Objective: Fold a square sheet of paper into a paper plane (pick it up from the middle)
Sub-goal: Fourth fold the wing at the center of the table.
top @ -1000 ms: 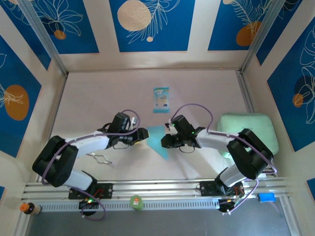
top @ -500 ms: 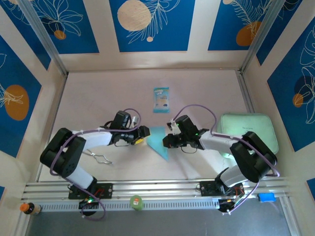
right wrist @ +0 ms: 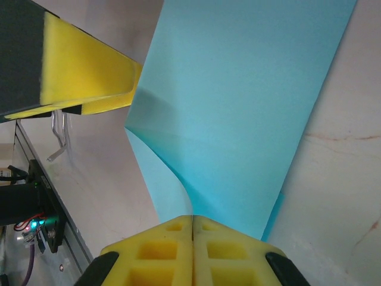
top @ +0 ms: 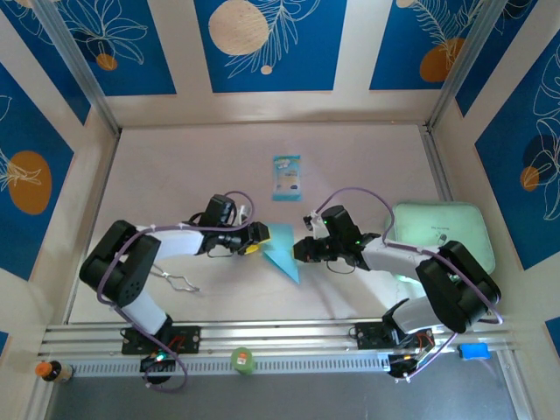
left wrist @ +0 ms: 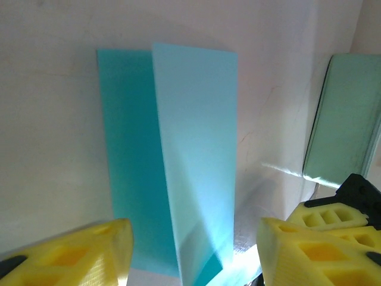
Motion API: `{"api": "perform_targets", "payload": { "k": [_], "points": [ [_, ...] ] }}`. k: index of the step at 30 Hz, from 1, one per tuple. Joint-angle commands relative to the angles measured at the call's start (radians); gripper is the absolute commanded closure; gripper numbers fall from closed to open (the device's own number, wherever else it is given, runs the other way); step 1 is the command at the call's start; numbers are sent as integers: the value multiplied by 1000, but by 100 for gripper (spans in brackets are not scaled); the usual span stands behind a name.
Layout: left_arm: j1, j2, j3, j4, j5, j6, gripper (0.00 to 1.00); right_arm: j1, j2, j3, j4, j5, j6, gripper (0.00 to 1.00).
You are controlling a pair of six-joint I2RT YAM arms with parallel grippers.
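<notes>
- Top external view: the square sheet of paper lies on the counter a short way nearward of the teal-and-white packet, toward the arm bases, with one side lifted off the surface.
- The right end effector, nearward and slightly right of the packet, is clamped onto the sheet's edge. The left end effector, nearward and left of the packet, stands at the sheet's opposite edge with its jaws apart and grips nothing that can be seen.
- Progress, as a judgement: one lengthwise fold is under way, with a paler flap raised over the darker half. There is no pointed nose, no wings and no centre ridge yet, so most of the paper plane remains to be made.
- The right wrist view shows what the overhead cannot: yellow pads pressed together on the paper, which curls upward from the pinch.
- The left wrist view shows the fold line running the sheet's length, and the left arm's fingers set well apart either side of it.
- The overhead alone places the pale green pad well to the right of the packet, away from the work.
</notes>
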Motion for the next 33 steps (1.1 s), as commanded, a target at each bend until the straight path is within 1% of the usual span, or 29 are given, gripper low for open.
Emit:
{"api": "perform_targets", "payload": {
  "k": [1,6,8,10,11,15,17,20,26,29,33],
  "points": [
    [11,32,31,49,54,-18,48,-8,-11,-15,12,-29,9,93],
    [11,60,49,69,68,-28,65,-13,-13,-11,-12,-26,-2,92],
    [11,61,49,78,61,-35,75,-13,-15,-7,-27,-19,-2,90],
    [11,58,45,85,50,-46,82,-10,-18,5,-47,-17,-5,88],
    [11,53,43,85,44,-47,86,-9,-21,9,-57,-5,-5,85],
    [11,25,15,102,0,-68,95,15,-58,16,-102,107,1,70],
    [11,0,-9,111,-33,-84,97,39,-87,12,-126,201,0,63],
    [9,-36,-41,116,-86,-108,99,90,-124,-1,-127,336,-37,58],
    [3,-91,-90,131,-163,-145,100,211,-165,-87,28,574,-174,53],
    [1,-90,-85,126,-159,-147,100,247,-169,-114,86,619,-242,53],
    [-9,-94,-75,120,-169,-160,98,326,-160,-143,193,663,-390,54]
  ]
}}
